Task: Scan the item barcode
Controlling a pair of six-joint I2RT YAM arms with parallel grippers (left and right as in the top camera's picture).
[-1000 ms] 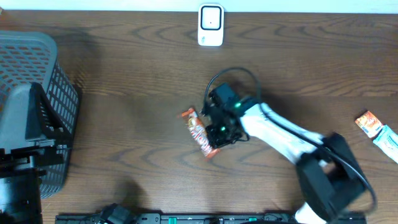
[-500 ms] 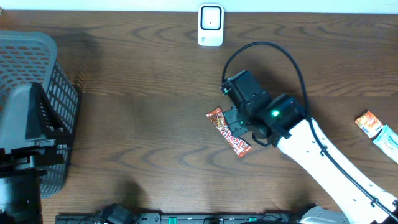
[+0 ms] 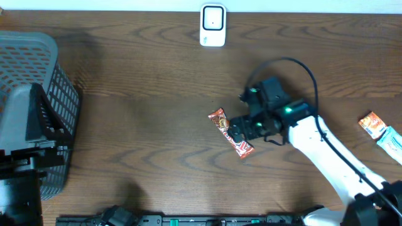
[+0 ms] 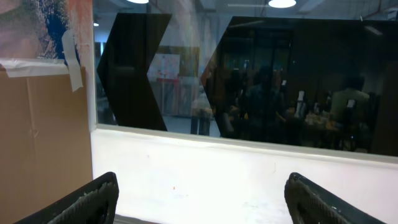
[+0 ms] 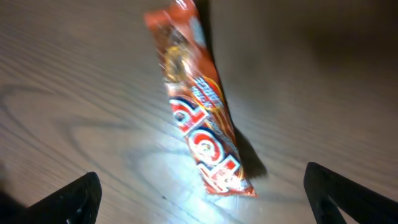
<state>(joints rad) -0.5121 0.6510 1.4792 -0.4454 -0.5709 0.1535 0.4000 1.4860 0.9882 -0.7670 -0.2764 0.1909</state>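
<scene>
The grey basket (image 3: 44,63) stands at the left edge of the bench (image 3: 138,125); what is inside it I cannot tell. The right wrist view best shows the lettering on the red snack bar (image 5: 202,134). The overhead view shows it lying flat mid-bench, its middle under the right hand (image 3: 246,127). This hand is spread wide, and its fingertips stand apart from the bar on both sides. The left hand (image 4: 202,202) is spread too and faces a window (image 4: 249,74).

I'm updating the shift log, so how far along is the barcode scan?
Done: nothing certain; the orange-red foil snack packet lies flat on the brown wooden table, well apart from the white rounded scanner unit at the back edge. In hand: nothing; the right gripper sits over the packet, jaws open. Left: grasp it and present its barcode to the scanner.
</scene>
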